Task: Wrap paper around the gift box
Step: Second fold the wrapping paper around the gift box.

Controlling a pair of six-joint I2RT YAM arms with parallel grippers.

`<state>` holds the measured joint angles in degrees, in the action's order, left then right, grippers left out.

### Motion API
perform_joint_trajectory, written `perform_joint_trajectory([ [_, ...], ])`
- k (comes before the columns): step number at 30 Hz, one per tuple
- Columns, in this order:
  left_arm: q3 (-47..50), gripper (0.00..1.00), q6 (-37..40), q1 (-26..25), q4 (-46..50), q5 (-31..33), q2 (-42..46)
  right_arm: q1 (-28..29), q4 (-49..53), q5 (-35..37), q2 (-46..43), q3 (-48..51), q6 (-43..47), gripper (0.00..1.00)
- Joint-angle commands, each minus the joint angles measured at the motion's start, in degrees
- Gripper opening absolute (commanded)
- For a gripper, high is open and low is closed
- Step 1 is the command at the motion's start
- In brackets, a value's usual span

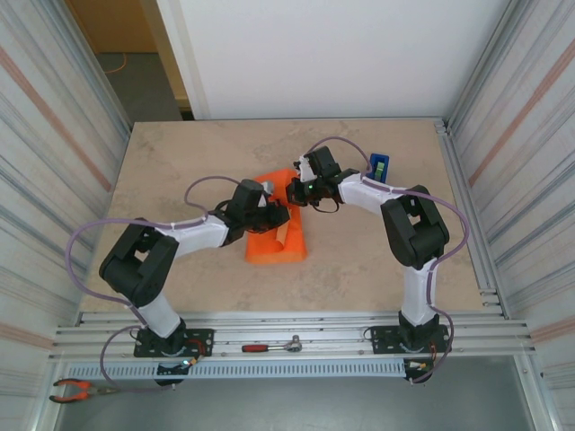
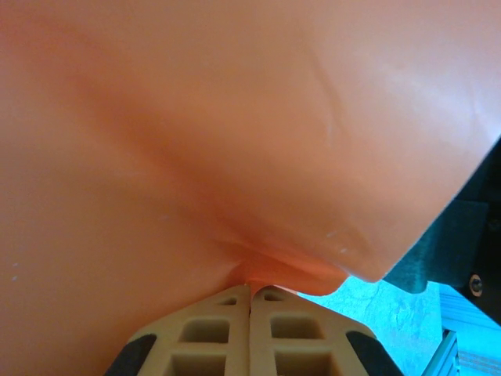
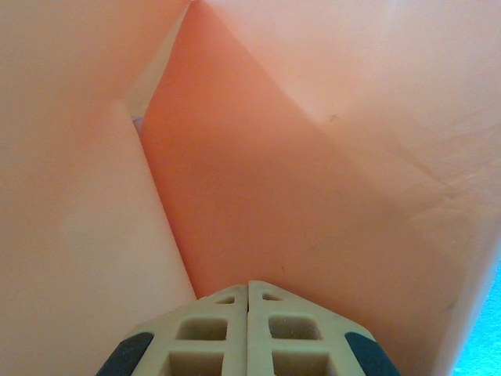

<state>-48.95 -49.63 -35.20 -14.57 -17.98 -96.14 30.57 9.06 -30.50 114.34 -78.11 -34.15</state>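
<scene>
Folding step under way.
Top view: the gift box (image 1: 278, 246) sits mid-table, with a flap of the paper (image 1: 271, 180) raised between the left gripper (image 1: 272, 214) and the right gripper (image 1: 296, 191).
Left wrist: jaws closed, apparently pinching a paper corner.
Right wrist: jaws closed, tips against paper, apparently pinching it.
Next move likely calls for laying the flap flat.

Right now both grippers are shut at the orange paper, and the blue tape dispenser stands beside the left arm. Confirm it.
Not quite: the top view shows the blue tape dispenser beside the right arm, not the left.
</scene>
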Motion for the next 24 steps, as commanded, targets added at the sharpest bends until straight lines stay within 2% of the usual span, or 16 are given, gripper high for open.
perform_joint_trajectory([
  [1,3.1,0.00,-1.9,-1.2,-1.0,1.3,-3.6,-0.1,6.2,-0.3,2.3,0.4,-0.9,0.00],
  [6,3.4,0.00,-1.9,-1.2,-0.1,1.7,-4.4,-3.6,6.8,-2.8,-2.0,-2.0,-2.4,0.01],
  [8,3.4,0.00,-1.9,-1.2,0.1,1.8,-4.7,-5.0,7.1,-2.9,-4.2,-2.2,-2.7,0.08],
  [12,3.4,0.00,-1.7,-1.2,0.7,2.0,-4.8,-7.4,7.1,-0.9,-8.0,-0.3,-3.8,0.32],
  [18,3.1,0.00,-1.4,-1.3,1.3,2.1,-4.6,-7.8,6.5,1.7,-10.0,1.7,-4.7,0.61],
  [20,3.1,0.00,-1.2,-1.2,1.4,2.1,-4.7,-7.3,6.0,1.7,-9.6,1.7,-4.7,0.66],
  [24,2.7,0.00,-0.8,-1.3,2.2,2.3,-4.6,-5.4,6.8,1.8,-7.1,0.1,-4.2,0.70],
])
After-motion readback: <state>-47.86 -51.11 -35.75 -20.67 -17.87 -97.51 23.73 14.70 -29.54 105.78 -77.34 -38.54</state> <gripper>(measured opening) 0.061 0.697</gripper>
